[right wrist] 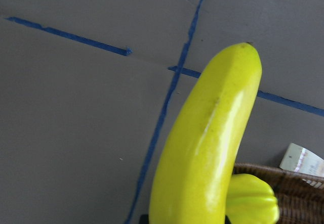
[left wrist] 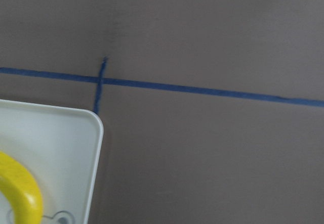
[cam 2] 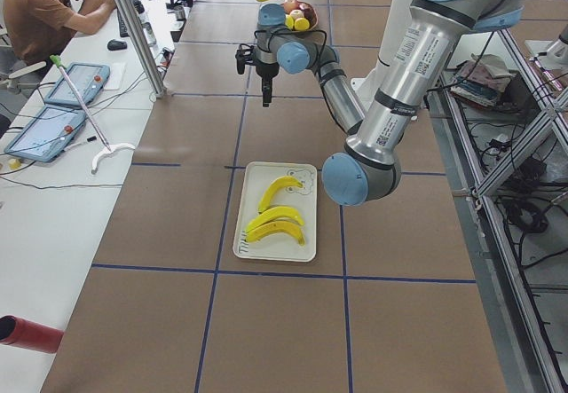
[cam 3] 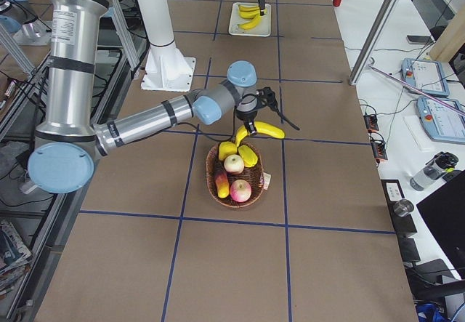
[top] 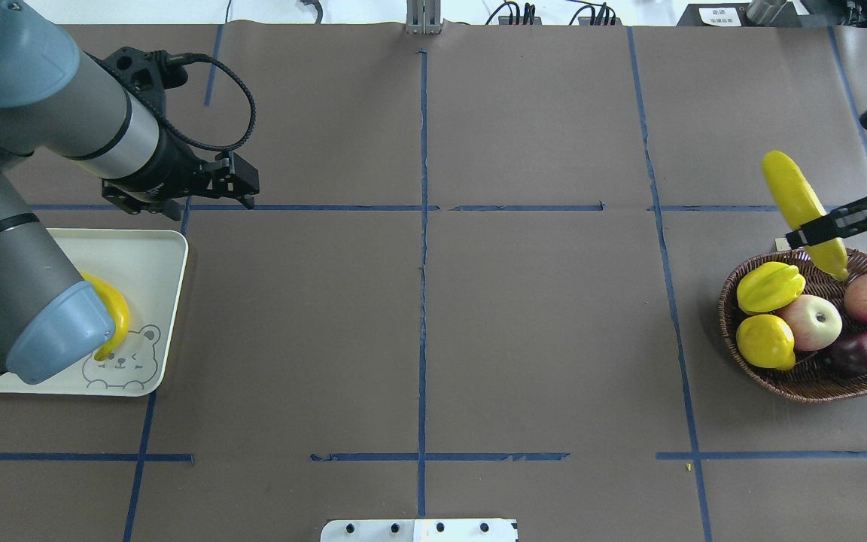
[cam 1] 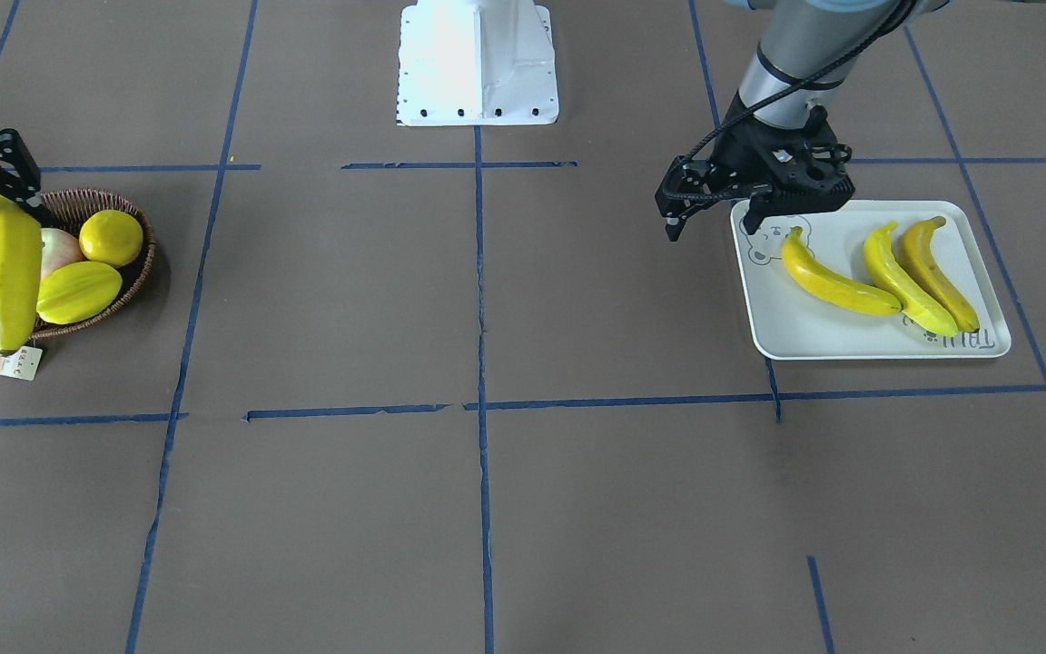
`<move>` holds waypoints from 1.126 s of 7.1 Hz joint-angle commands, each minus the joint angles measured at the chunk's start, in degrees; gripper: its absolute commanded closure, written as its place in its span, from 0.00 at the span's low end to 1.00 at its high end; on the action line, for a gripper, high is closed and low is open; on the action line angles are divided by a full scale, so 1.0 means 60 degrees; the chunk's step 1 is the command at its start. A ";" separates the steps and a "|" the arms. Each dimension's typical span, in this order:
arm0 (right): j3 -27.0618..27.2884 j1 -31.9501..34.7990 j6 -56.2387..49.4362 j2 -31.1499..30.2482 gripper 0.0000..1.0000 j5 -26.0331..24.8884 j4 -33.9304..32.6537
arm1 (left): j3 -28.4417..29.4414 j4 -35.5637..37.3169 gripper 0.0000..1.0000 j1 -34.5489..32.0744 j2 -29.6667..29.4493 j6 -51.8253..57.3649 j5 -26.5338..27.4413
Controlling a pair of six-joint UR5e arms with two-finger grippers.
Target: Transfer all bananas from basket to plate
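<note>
Looking from overhead, we find the basket at 3 o'clock on the table and the plate at 9 o'clock, well apart from each other. The right end effector is closed around the fourth banana and grips it nearer to its lower end. This banana is raised and tilted over the basket's 12 o'clock rim, and its upper end points to about 11 o'clock. Inside the basket lie a starfruit, a lemon, two apples and a dark red fruit. A paper tag hangs at the rim.

The left end effector has its fingers wide apart and holds nothing. From overhead it hangs at 1 o'clock from the plate, above the table and near the plate's corner. In the front-facing view, three bananas lie side by side on the plate. One is next to the bear print, and the other two touch each other along their length. From overhead, the left arm hides most of them.
</note>
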 commanded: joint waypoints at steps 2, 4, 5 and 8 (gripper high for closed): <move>0.0057 -0.2219 0.3100 0.2107 1.00 -0.0620 -0.0184 | 0.1042 -0.4238 0.01 0.0397 -0.0213 -0.3326 0.0011; 0.0101 -0.4023 0.4118 0.3001 1.00 -0.2216 -0.0562 | 0.1306 -0.4509 0.01 0.0792 -0.0900 -0.3875 0.0025; 0.0362 -0.4480 0.4121 0.3600 0.99 -0.2309 -0.1551 | 0.1453 -0.4698 0.01 0.0953 -0.1048 -0.3875 0.0040; 0.0409 -0.6178 0.4251 0.4908 0.99 -0.4310 -0.2308 | 0.1937 -0.5329 0.01 0.1349 -0.1444 -0.3890 0.0069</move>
